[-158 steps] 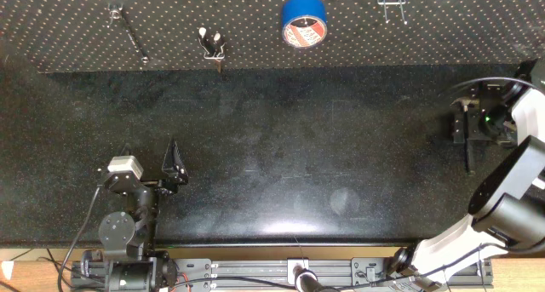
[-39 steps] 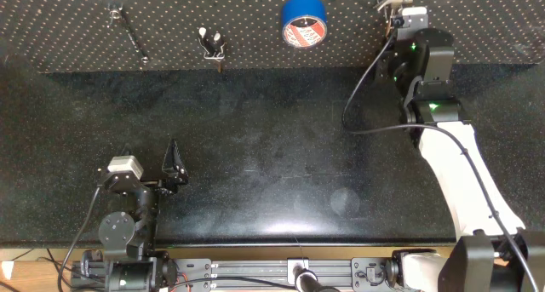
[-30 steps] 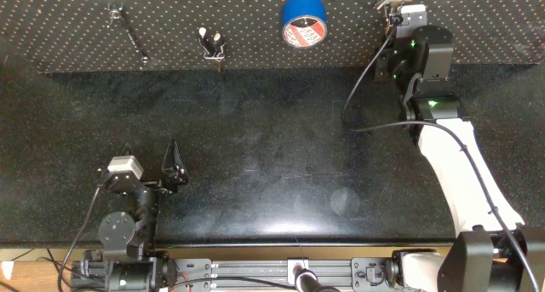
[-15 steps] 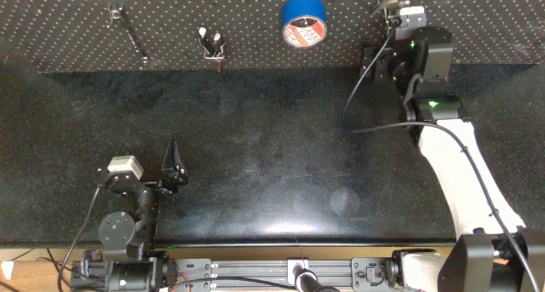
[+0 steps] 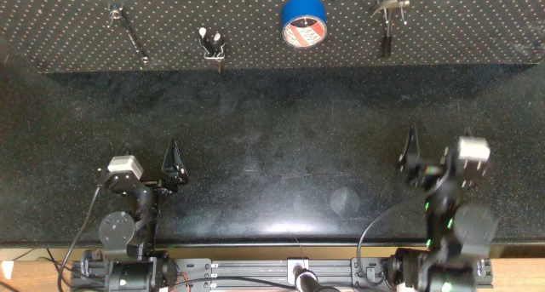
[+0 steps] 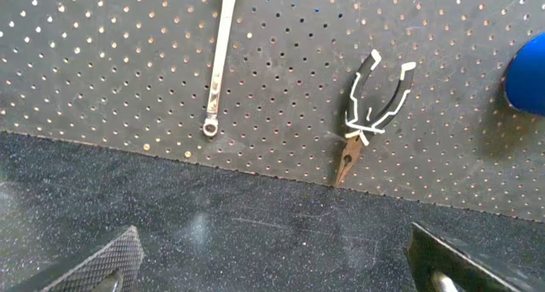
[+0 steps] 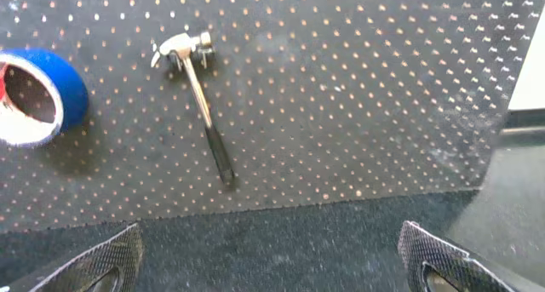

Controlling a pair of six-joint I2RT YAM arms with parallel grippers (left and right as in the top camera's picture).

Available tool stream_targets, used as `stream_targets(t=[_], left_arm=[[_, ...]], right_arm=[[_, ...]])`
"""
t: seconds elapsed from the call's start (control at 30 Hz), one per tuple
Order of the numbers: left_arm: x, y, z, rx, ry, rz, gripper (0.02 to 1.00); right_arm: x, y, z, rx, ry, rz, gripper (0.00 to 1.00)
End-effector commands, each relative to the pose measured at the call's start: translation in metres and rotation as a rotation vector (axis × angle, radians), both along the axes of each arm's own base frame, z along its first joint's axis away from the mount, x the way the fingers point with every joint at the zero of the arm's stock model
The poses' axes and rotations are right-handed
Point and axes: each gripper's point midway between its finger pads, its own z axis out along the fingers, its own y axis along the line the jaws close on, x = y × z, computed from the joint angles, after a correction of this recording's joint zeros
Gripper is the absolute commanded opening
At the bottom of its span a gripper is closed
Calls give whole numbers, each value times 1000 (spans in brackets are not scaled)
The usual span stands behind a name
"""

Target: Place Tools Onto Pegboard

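Observation:
Four tools hang on the black pegboard (image 5: 477, 28) along the table's far edge. From left to right they are a silver wrench (image 5: 128, 32), black-handled pliers (image 5: 213, 45) with white trim, a blue tape roll (image 5: 304, 21) and a hammer (image 5: 388, 24). My left gripper (image 5: 174, 163) stands open and empty near its base, facing the wrench (image 6: 217, 62) and pliers (image 6: 370, 113). My right gripper (image 5: 411, 154) is also open and empty near its base. It faces the hammer (image 7: 200, 105), which hangs head up, and the tape (image 7: 38, 96).
The black table mat (image 5: 281, 139) stretches bare between the arms and the pegboard. The pegboard's right part (image 7: 383, 88) has free holes. Cables and a rail run along the front edge (image 5: 298, 271).
My right arm, which held the hammer at the pegboard's upper right hooks, has let it go and pulled back to its base. The hammer now hangs alone. My left arm has not moved.

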Motion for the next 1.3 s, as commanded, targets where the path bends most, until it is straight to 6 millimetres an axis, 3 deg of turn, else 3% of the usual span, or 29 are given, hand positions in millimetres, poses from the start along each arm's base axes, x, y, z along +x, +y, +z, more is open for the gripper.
stream_targets(t=[0.03, 0.2, 0.3, 0.43, 0.57, 0.7, 1.3], left_arm=[[0, 2, 0, 2, -1, 8, 996], [0, 2, 0, 2, -1, 8, 996], [0, 2, 0, 2, -1, 8, 993], [0, 2, 0, 2, -1, 8, 996], [0, 2, 0, 2, -1, 8, 996], [0, 2, 0, 2, -1, 8, 993], [0, 2, 0, 2, -1, 8, 996]], right_arm=[[-4, -3, -32, 11, -47, -20, 985], [1, -4, -65, 24, 48, -21, 985], [0, -3, -103, 37, 145, -20, 987], [3, 6, -99, 32, 121, 18, 987], [3, 27, -89, 23, 79, 105, 987], [4, 26, -71, 16, -26, 102, 987], [4, 26, -75, 16, -18, 101, 989]])
